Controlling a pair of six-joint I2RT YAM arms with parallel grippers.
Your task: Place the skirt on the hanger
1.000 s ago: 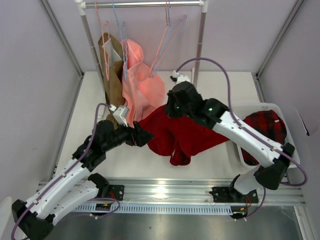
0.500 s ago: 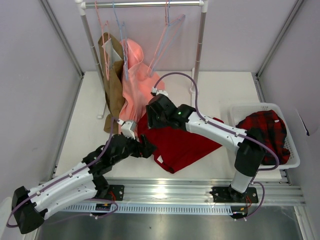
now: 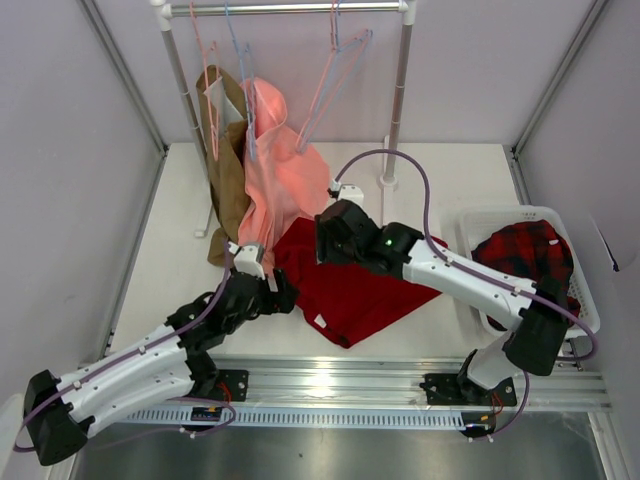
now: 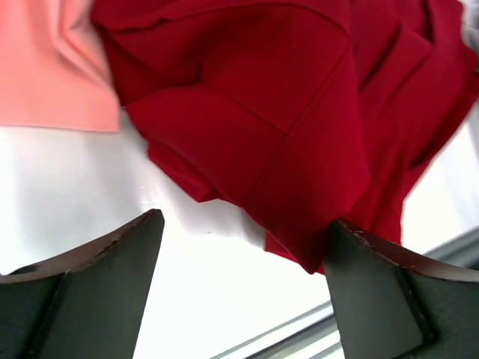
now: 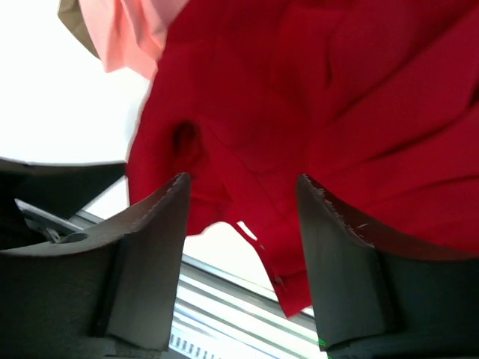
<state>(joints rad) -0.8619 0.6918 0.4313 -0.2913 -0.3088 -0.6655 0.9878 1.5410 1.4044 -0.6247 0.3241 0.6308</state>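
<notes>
The dark red skirt (image 3: 355, 285) lies crumpled on the table, its small white label (image 3: 319, 321) near the front edge. The pale pink hanger (image 3: 322, 95) hangs bare on the rail at the back. My left gripper (image 3: 287, 297) is open at the skirt's left edge; in the left wrist view a corner of the skirt (image 4: 284, 112) lies by the right finger (image 4: 374, 292), nothing held. My right gripper (image 3: 323, 243) hovers open over the skirt's back part, and the right wrist view shows the skirt (image 5: 337, 90) below the spread jaws of the gripper (image 5: 243, 191).
A salmon-pink garment (image 3: 280, 170) and a brown garment (image 3: 225, 150) hang on the rack's left, reaching the table beside the skirt. Light blue hangers (image 3: 352, 55) share the rail. The rack's post (image 3: 398, 100) stands behind. A white basket (image 3: 470, 215) with plaid cloth (image 3: 530, 255) sits right.
My right gripper has opened and let go of the skirt, which now lies on the table. The right arm swung left, then back slightly; the left arm drew back toward the near edge.
</notes>
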